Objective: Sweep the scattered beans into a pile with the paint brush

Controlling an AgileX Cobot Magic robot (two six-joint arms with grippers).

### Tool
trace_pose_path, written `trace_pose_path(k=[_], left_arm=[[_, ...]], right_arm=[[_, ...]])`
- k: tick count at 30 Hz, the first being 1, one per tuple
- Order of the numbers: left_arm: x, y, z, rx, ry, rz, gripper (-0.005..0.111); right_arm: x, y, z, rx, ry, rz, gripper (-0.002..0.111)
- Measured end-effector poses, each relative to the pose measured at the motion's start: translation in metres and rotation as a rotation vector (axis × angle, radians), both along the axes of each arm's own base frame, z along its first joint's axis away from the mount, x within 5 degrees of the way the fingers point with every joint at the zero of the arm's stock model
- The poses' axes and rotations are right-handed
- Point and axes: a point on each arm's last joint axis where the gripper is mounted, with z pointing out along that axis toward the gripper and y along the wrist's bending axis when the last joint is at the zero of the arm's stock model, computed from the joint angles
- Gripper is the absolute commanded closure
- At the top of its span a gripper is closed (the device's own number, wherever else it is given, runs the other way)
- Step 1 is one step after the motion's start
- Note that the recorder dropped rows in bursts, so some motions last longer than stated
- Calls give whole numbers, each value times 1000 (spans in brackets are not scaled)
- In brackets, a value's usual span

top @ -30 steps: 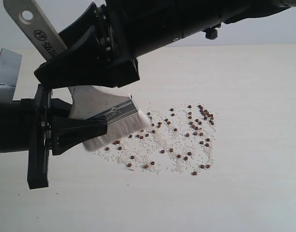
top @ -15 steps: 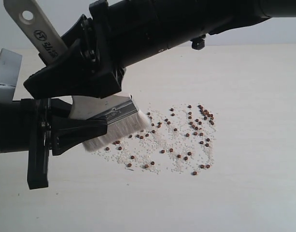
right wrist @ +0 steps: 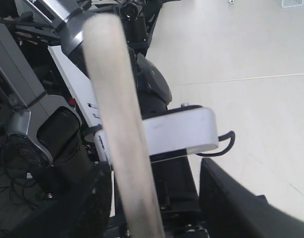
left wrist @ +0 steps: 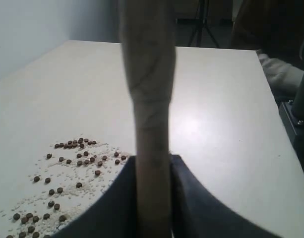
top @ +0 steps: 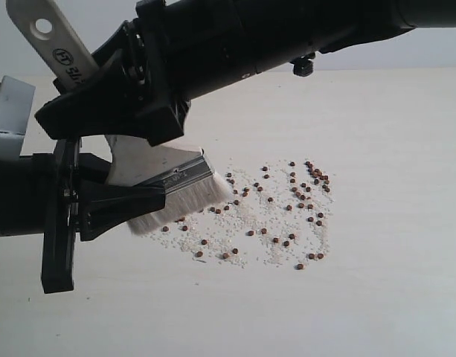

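Over the last second the right gripper (top: 94,82) has been shifted toward the lower left of the exterior frame, so that more of the brush (top: 179,177) handle is now straddled by it. The brush itself has been tipped only slightly. Its bristles are kept at the left edge of the beans (top: 280,212), left of centre in the frame, well above the table (top: 391,149). No bean has been moved: the scatter is spread as before across the middle of the frame, thickest at its upper right, and no pile has been formed.

The brush is clamped low on its handle by the left gripper (top: 131,182). In the left wrist view the handle (left wrist: 152,124) is seen pinched tight between the dark fingers, with beans (left wrist: 72,158) at the lower left. In the right wrist view the handle (right wrist: 119,114) is seen between jaws set wide, close to one finger and clear of the other finger (right wrist: 231,208), so nothing is gripped there yet.

A handover or a second hold is judged to be in preparation. Sweeping is not yet begun, and the grip must be settled before the first stroke can be made
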Motion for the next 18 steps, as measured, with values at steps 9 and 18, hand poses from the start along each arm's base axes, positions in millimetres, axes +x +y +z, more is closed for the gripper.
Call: trace_pose_path(k=[9, 18], left_arm=[[-1, 0, 0, 6, -1, -9, 107], [-1, 0, -1, 7, -2, -11, 107]], right_arm=[[1, 1, 4, 40, 4, -12, 60], [3, 1, 3, 38, -2, -29, 60]])
